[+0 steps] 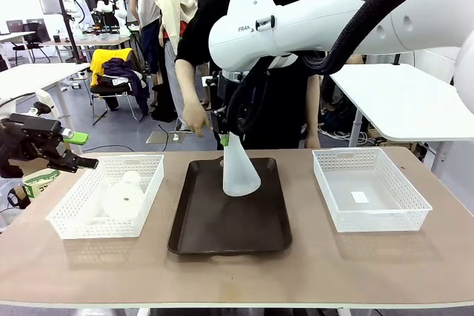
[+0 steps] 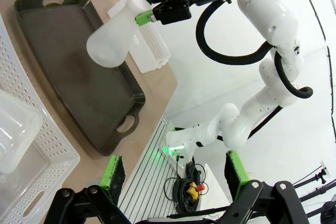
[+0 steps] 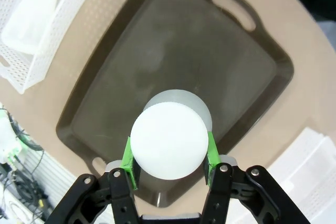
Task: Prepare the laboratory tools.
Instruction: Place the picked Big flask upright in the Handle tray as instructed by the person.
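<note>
The right pincer [image 1: 224,138] pinches the thin neck of a cloudy white flask [image 1: 240,172]. That flask hangs tipped over the dark tray [image 1: 222,234]. The other flask [image 1: 122,199] lies in the white basket [image 1: 96,231] on the left of the worktop [image 1: 111,271]. The left pincer [image 1: 78,150] is spread wide with nothing in it, just beside that basket. The right arm [image 1: 311,12] reads "FRAN".
</note>
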`<control>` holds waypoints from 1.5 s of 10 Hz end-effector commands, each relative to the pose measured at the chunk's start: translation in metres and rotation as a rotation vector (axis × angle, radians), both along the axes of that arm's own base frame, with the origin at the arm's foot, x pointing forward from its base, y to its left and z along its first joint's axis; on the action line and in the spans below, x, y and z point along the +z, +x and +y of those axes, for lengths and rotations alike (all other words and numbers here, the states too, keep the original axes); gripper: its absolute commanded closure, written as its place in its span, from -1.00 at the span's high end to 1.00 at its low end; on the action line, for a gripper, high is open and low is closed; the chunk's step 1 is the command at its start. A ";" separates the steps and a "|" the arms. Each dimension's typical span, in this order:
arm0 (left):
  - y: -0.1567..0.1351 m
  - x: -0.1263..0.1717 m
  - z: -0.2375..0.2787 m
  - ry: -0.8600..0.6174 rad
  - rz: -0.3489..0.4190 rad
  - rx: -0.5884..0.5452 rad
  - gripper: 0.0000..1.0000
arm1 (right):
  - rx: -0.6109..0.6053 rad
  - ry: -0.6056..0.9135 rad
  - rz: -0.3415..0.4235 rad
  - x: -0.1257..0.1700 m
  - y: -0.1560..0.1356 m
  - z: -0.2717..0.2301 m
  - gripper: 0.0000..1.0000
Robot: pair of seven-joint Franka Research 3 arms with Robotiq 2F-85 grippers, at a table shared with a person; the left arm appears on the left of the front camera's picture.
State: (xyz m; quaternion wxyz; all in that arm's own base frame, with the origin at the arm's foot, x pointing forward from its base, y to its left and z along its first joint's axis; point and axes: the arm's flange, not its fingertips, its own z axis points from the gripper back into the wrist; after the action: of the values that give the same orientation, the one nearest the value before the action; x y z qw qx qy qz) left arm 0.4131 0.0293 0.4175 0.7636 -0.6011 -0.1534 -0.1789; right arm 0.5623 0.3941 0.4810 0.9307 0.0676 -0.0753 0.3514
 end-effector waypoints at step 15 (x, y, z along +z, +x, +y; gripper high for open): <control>0.000 0.002 0.001 -0.015 -0.016 -0.004 1.00 | 0.481 0.566 -0.339 -0.059 0.006 -0.066 -1.00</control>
State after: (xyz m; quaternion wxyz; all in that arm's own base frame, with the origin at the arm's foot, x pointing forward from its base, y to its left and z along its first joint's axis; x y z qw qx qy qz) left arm 0.4131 0.0294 0.4175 0.7637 -0.6011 -0.1534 -0.1788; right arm 0.5707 0.3290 0.4198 0.7542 0.2684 -0.2903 0.5242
